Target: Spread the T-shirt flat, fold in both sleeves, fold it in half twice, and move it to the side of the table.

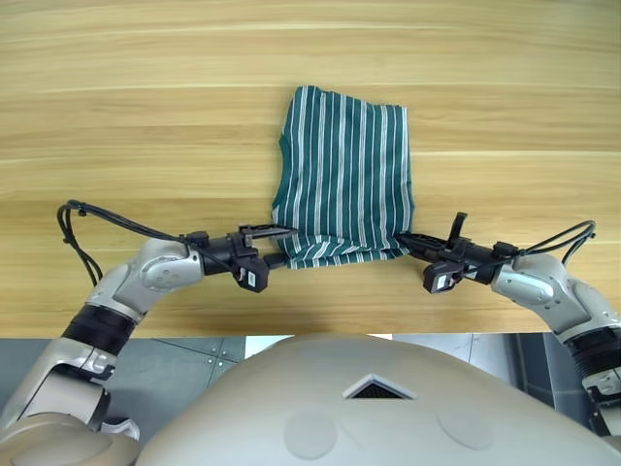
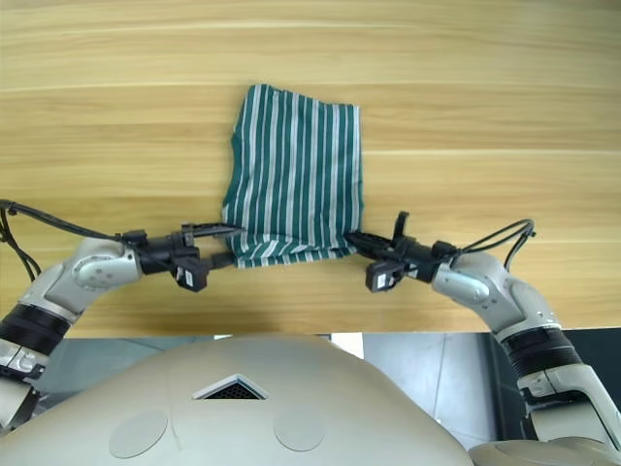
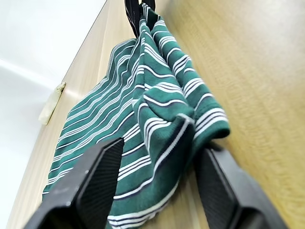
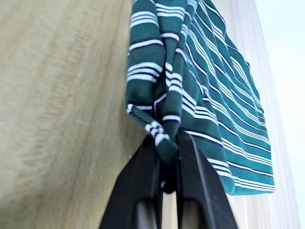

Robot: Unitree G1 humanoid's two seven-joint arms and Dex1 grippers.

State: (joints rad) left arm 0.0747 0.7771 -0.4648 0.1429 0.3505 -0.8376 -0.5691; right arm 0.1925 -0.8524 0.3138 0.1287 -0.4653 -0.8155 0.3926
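**Currently: right gripper pinching one near corner of the shirt, left straddling the other**

Right gripper (image 4: 167,143): the flat black fingers (image 4: 138,181) are closed tight on a bunched wad of cloth. That wad is the near right corner of the T-shirt (image 1: 344,175). The fabric puckers into a small knot just above the tips, and the stripes converge there.

Left gripper (image 3: 162,148): the fingers (image 3: 90,181) are spread wide, one on each side of the near left corner. The cloth sits puffed up between them. It touches the inner face of at least one finger, but I see no pinch. Same wedge-shaped matte black fingers as on the right.

The T-shirt is dark green knit with thin white stripes, some edged with a darker line. It is folded into a roughly rectangular multi-layer stack, and the stripes run away from the robot. The far edge lies flat on the table (image 1: 146,116). The near edge sags in a shallow curve between the two grippers. The far right corner is square. The left side bulges slightly, with a soft rounded fold.

The shirt sits about mid-table in front of the robot, centred between the arms and back from the near table edge.

The table is light wood laminate, smooth, with long horizontal grain. Black cables (image 1: 107,218) loop off both forearms above the tabletop.
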